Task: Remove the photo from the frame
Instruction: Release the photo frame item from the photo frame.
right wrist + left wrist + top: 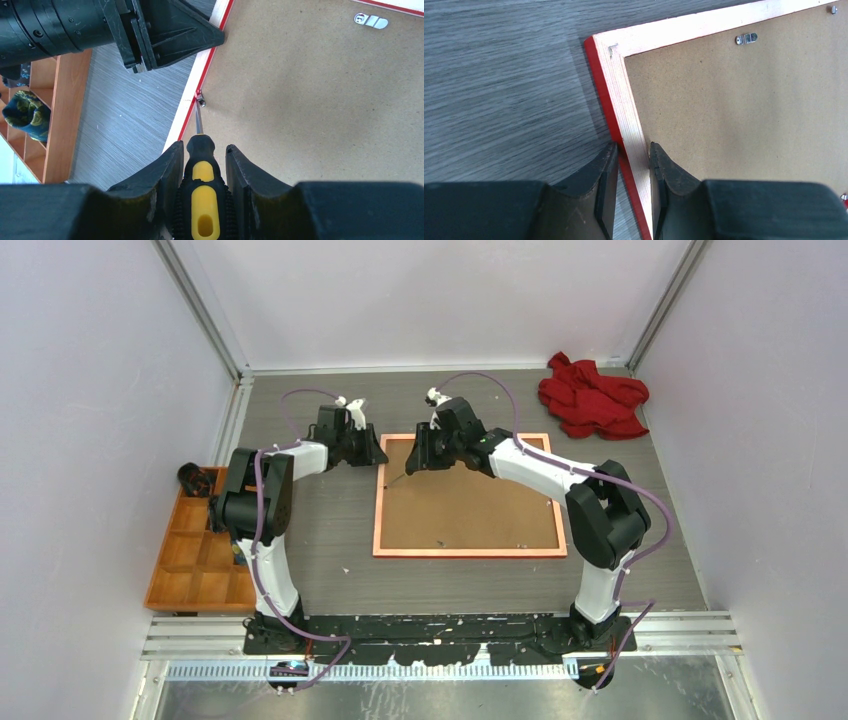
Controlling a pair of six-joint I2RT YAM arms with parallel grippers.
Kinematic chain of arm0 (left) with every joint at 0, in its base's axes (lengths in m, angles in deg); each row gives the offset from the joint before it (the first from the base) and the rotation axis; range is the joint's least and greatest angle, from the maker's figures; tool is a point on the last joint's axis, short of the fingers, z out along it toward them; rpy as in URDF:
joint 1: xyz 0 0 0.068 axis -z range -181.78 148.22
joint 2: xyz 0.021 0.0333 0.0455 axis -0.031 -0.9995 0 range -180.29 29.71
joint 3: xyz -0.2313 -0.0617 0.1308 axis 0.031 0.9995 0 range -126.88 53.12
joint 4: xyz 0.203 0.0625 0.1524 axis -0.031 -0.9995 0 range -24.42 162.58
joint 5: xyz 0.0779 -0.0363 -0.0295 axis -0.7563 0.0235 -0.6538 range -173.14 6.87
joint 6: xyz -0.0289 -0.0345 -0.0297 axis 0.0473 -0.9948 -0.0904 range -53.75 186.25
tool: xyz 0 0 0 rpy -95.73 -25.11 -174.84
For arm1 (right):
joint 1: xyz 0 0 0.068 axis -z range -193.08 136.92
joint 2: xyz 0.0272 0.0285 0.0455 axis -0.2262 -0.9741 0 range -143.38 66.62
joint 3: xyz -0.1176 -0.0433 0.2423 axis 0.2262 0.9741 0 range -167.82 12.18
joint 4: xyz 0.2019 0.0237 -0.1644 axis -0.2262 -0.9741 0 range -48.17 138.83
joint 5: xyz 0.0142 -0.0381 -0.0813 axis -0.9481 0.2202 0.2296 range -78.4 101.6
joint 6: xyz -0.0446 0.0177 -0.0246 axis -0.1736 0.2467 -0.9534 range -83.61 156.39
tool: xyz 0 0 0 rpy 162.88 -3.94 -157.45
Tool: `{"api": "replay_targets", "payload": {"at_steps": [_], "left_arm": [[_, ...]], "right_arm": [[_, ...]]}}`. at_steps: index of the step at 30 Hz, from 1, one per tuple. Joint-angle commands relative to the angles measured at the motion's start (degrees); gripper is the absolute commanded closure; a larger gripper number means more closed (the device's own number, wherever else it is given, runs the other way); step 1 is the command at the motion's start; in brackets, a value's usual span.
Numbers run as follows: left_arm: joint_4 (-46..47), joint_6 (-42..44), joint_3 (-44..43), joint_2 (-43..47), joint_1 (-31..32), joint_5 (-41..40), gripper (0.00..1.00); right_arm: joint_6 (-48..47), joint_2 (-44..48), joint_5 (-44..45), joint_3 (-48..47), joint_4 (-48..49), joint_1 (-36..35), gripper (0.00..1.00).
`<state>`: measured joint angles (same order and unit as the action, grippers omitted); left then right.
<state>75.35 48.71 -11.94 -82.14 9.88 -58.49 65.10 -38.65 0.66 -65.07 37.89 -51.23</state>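
Photo isn't showing anywhere yet, so my guess is it's sandwiched under the plain brown backing board (470, 505) inside the thin red rectangular picture frame (470, 552). That frame lies face down in the middle of the grey wood-grain worktop (320, 540).

Left end effector (633, 150) is clenched on the frame's left rail, close to the far-left corner, basically pinning it down. Right end effector (203, 147) is grasping a black-and-yellow-handled screwdriver (200, 190). The blade tip sits right at a small metal retaining tab (201, 99) on the left edge of the board.

So imo we're at the tab-bending step, backing not off yet. Next move needs a small pry or twist to swing that tab clear of the board without the tip slipping and gouging it. Another silver clip (746, 38) shows along the far edge, so probably more of the same before the board lifts and the photo can come out.
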Motion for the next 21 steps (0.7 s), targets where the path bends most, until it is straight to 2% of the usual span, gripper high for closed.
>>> {"api": "replay_targets", "payload": {"at_steps": [1,21], "left_arm": [[-1.6,2.7,1.6,-0.1,0.4,-0.9,0.77],[-1.6,2.7,1.6,-0.1,0.4,-1.0,0.77]], "right_arm": [[-0.3,-0.3,3.7,-0.7,0.8,-0.3,0.99],[2.8,-0.3,6.2,-1.2,-1.6,-0.2,0.99]]}}
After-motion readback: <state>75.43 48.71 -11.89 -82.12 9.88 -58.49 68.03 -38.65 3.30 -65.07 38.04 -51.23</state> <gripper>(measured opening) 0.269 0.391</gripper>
